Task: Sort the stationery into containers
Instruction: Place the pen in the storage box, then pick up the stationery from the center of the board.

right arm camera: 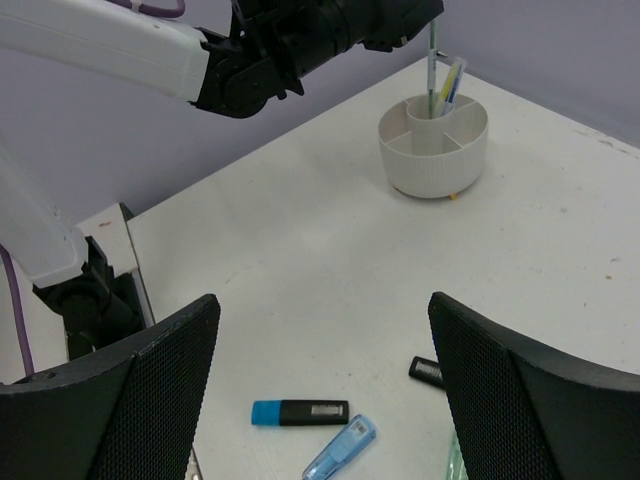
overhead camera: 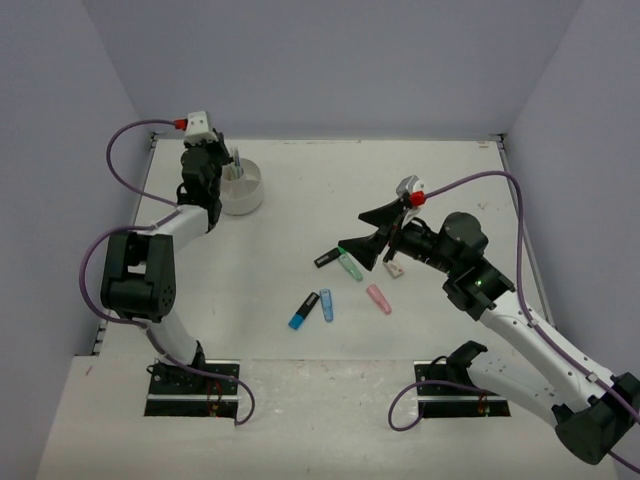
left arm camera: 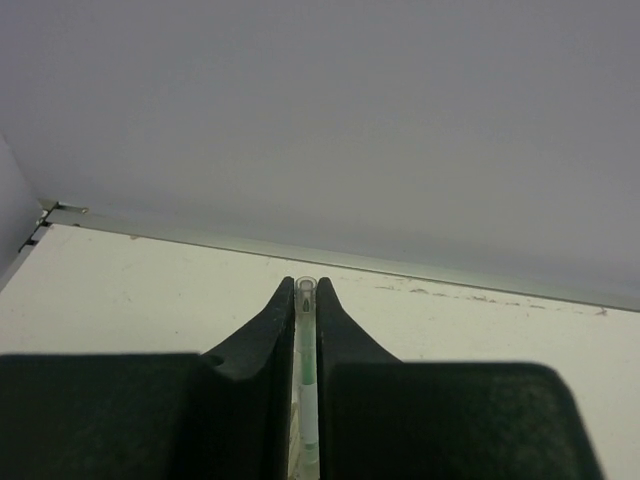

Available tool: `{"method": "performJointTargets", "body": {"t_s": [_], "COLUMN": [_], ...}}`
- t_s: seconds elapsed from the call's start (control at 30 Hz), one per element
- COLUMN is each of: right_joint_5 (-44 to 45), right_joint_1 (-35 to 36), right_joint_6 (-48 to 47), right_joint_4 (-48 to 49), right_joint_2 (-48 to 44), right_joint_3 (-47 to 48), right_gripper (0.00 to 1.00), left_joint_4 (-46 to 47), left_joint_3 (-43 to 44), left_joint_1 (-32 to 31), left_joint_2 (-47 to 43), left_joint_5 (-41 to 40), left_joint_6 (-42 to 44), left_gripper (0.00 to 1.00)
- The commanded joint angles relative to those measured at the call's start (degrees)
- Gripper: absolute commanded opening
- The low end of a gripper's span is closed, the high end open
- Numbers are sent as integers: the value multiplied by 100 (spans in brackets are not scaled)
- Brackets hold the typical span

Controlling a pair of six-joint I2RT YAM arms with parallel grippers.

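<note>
One thin clear green-cored pen [left arm camera: 308, 385] stands in the one round white divided plastic tub [overhead camera: 245, 192], pinched by the left gripper [left arm camera: 308, 292]. The right gripper [right arm camera: 322, 310] gapes wide above six loose stationery pieces [overhead camera: 349, 264]

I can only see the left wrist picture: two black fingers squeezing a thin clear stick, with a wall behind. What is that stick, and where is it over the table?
Observer: It is a pen, held upright with its lower end in the centre cup of a round white tub at the table's far left.
Operator: Is anything else in that cup?
Observer: Yes, a yellow-and-blue item leans in the same cup.
Operator: What is the other arm doing?
Observer: The right gripper hangs open above loose items in the middle of the table, among them a blue highlighter.
</note>
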Motion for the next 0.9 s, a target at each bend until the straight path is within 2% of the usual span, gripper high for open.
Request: {"method": "performJointTargets", "body": {"t_s": [0.0, 0.03, 0.07, 0.17, 0.2, 0.23, 0.27, 0.33, 0.47, 0.5, 0.53, 0.57, 0.63, 0.7, 0.77, 0.87], "right_joint_5": [144, 163, 172, 200, 216, 241, 258, 314, 782, 905, 1263, 1488, 1900, 2317, 2421, 2703], "right_joint_1": [8, 4, 10, 2, 3, 9, 7, 2, 11, 11, 11, 11, 11, 22, 42, 72], "right_joint_6": [-51, -51, -52, -62, -70, -89, -117, -155, -122, -130, -107, -72, -16, 83, 116, 80], "right_joint_4": [136, 135, 124, 52, 30, 4, -44, -225, -1000, -1254, -1770, -2094, -2762, -3657, -4107, -4461], "right_joint_2": [45, 61, 90, 224, 304, 343, 422, 653, 1257, 1406, 1696, 1859, 2210, 2694, 2951, 3572], "right_joint_3": [95, 97, 107, 170, 193, 219, 245, 357, 839, 1158, 1337, 1654, 1905, 2348, 2447, 2467], "right_gripper": [86, 86, 86, 86, 86, 86, 86, 85, 81, 78, 77, 75, 73, 71, 70, 70], "left_joint_4": [26, -26, -88, -301, -471, -618, -842, -1537, -4182, -4814, -5811, -6279, -6529, -5977, -5672, -5979], "left_joint_3": [14, 14, 16, 75, 147, 179, 251, 478, 1283, 1476, 1497, 1362, 1070, -289, -1028, -1618], "left_joint_1": [24, 24, 24, 24, 24, 24, 24, 24, 24, 24, 24, 24, 33, 33, 33, 23], "left_joint_2": [-289, -337, -389, -693, -826, -915, -1072, -1483, -2434, -2841, -3060, -3488, -3959, -5345, -6025, -6227], "left_joint_5": [96, 94, 90, 122, 87, 67, -23, -365, -1062, -1149, -1152, -982, -489, 401, 912, 1541], "left_joint_6": [-21, -8, 2, 34, -1, -20, -106, -428, -1611, -1925, -2658, -2954, -3059, -2585, -2171, -1627], "left_gripper": [26, 35, 37, 74, 82, 95, 99, 100, 100, 100, 100, 100, 100, 100, 100, 100]}}
